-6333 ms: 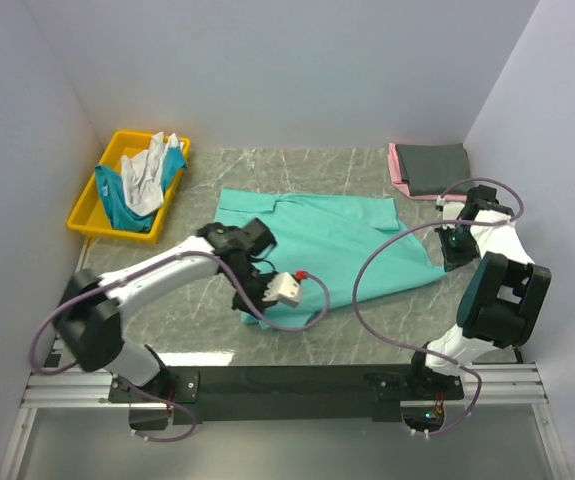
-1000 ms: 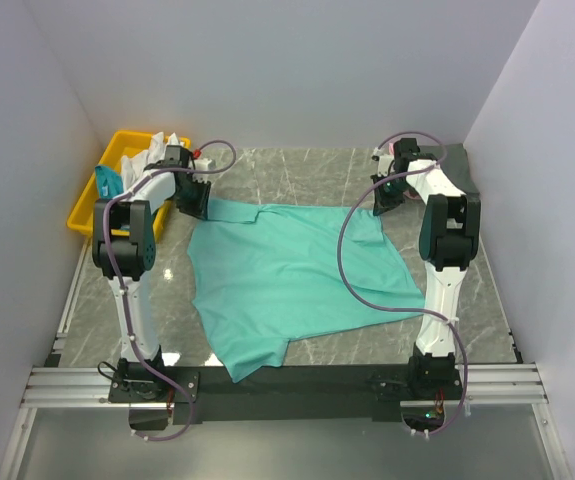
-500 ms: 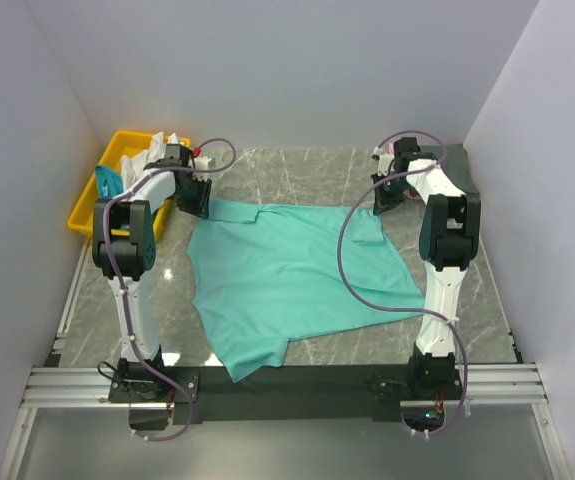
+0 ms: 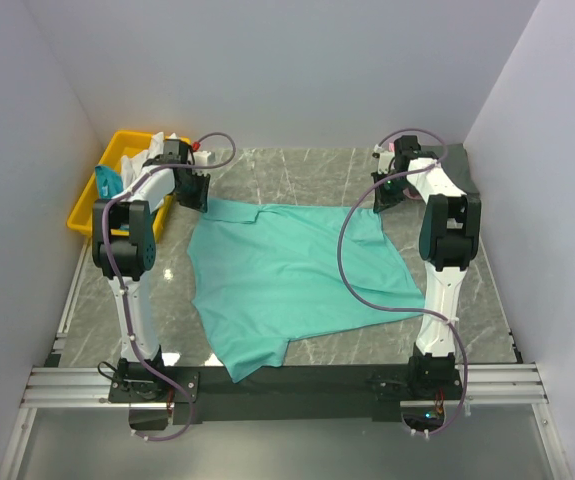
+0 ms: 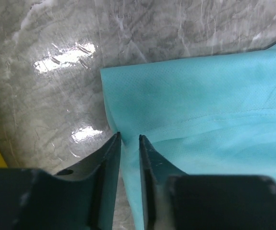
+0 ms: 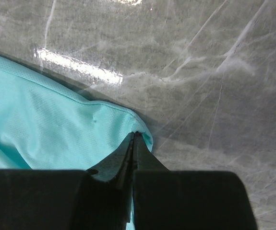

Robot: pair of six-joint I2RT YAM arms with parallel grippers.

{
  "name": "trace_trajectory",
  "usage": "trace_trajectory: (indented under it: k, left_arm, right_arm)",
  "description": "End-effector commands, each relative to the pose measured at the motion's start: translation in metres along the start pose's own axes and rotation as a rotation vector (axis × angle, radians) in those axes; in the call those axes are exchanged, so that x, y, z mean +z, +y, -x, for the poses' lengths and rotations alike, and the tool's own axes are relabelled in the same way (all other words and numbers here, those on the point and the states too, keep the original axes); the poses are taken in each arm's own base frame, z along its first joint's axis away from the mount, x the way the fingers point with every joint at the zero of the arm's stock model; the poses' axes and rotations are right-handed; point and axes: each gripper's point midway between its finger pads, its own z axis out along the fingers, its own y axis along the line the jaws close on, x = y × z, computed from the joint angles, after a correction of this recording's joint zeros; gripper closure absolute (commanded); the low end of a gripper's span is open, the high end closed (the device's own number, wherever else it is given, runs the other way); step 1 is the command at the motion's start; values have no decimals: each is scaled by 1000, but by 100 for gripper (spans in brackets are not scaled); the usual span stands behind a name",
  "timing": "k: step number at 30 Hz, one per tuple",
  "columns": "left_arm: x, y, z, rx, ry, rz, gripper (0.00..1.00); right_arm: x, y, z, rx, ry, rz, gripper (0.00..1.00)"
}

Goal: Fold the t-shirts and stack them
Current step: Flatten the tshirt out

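The sea-green collared t-shirt (image 4: pixel 287 270) lies spread flat on the marble table. My left gripper (image 4: pixel 198 196) is at its far left corner; in the left wrist view (image 5: pixel 129 138) the jaws stand a little apart with the shirt's edge (image 5: pixel 200 96) between them. My right gripper (image 4: pixel 379 200) is at the far right corner, and in the right wrist view (image 6: pixel 133 134) it is shut on the corner of the cloth (image 6: pixel 46 124). A white shirt (image 4: pixel 145 160) and a teal shirt (image 4: pixel 107 186) lie in the bin. A folded dark grey shirt (image 4: pixel 461 156) lies back right, partly hidden by the right arm.
The yellow plastic bin (image 4: pixel 85 216) stands at the back left beside my left arm. Walls close in the table at the back and both sides. The shirt's hem reaches the black rail (image 4: pixel 347 378) at the near edge.
Over the longer span the shirt was spread out flat, with both arms moved to its far corners. In the last second my left gripper has drawn slightly back and left; the right arm has not moved.
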Motion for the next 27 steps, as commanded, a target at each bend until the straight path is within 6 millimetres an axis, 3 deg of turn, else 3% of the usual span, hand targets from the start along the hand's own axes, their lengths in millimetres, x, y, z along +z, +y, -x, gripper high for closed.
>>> trace_trajectory:
  k: [1,4,8,14,16,20,27]
  left_arm:
    - [-8,-2,7,0,-13,-6,68]
    - [-9,-1,1,5,-7,4,62]
    - [-6,1,-5,4,12,8,63]
    - [-3,-2,-6,-10,16,-9,74]
    - [-5,-4,-3,-10,4,-14,84]
    - [-18,-9,11,-5,-38,-32,99]
    - [-41,-6,72,-31,-208,-80,99]
  right_arm:
    - [-24,5,25,-26,-75,-3,100]
    - [-24,6,26,-25,-79,-2,100]
    - [-23,6,25,-24,-75,2,100]
    - [-24,5,25,-27,-75,-3,100]
    - [-24,5,25,-27,-74,-3,100]
    - [-27,5,28,-35,-89,-10,100]
    - [-48,-6,58,-57,-208,-99,100]
